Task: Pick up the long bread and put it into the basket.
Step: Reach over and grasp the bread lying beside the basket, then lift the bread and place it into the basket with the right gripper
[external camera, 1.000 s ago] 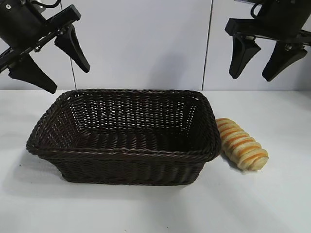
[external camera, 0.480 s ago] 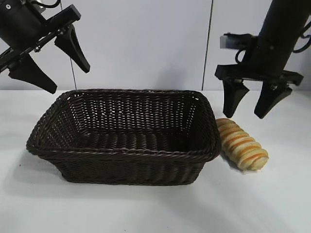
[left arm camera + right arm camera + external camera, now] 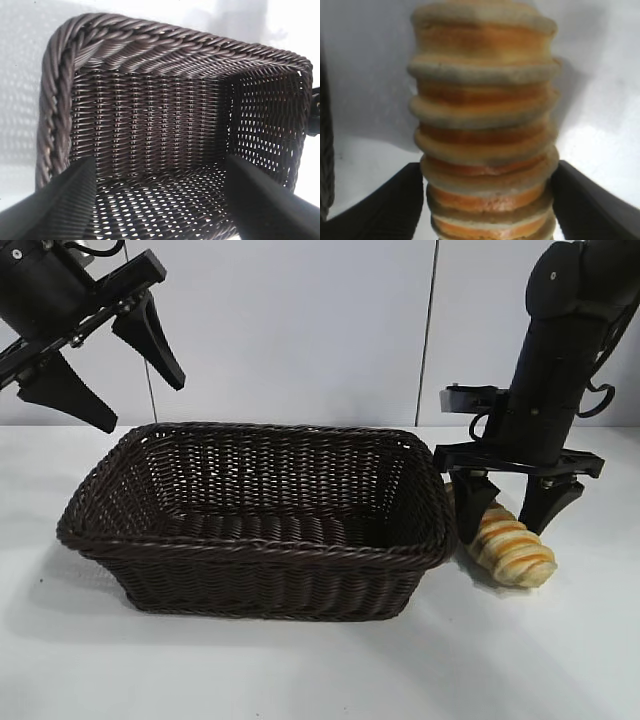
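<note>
Right claw [image 3: 512,515] pinching ridged long bread [image 3: 512,550] beside woven basket [image 3: 255,550].

Both arms are matte black throughout. The left end effector [image 3: 100,360] carries two wedge-shaped fingers, broad at the root and tapering to blunt tips, fixed to a flat black crossbar; above that bar sits a blocky housing with a thin black cable looped over it and a small pale screw head at its edge. The right end effector [image 3: 510,515] has the same tapered black fingers under a flat crossbar, with a small grey block on the bar's side. Above it rises a thick rounded black link, dotted with pale screws, with black cable loops beside it.
</note>
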Robot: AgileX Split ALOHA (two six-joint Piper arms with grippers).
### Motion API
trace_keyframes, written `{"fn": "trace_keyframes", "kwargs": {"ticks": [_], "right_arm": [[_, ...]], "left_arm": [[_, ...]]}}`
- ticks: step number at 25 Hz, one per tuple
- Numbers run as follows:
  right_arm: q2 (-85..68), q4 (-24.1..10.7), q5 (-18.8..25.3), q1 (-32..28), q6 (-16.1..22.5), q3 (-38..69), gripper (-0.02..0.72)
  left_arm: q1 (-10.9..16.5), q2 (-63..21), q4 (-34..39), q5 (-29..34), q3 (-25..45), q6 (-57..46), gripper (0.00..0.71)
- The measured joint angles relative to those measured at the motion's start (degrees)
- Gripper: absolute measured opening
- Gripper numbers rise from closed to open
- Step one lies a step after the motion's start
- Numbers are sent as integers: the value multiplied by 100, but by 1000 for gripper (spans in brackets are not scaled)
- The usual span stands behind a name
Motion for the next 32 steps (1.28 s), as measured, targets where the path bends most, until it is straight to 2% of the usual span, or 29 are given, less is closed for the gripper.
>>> {"fn": "trace_keyframes", "kwargs": {"ticks": [16,19,25,32], "right_arm": [[-1698,43,312,0,11,0,180],[-1936,205,346,0,11,0,180],[-2051,772,346,22,-43,0,180],[-2051,911,28,684,-118,0,180]], "left_arm": [[0,0,0,39,0,10,522],[0,0,0,39,0,17,522],[0,0,0,39,0,35,522],[0,0,0,39,0,42,522]]}}
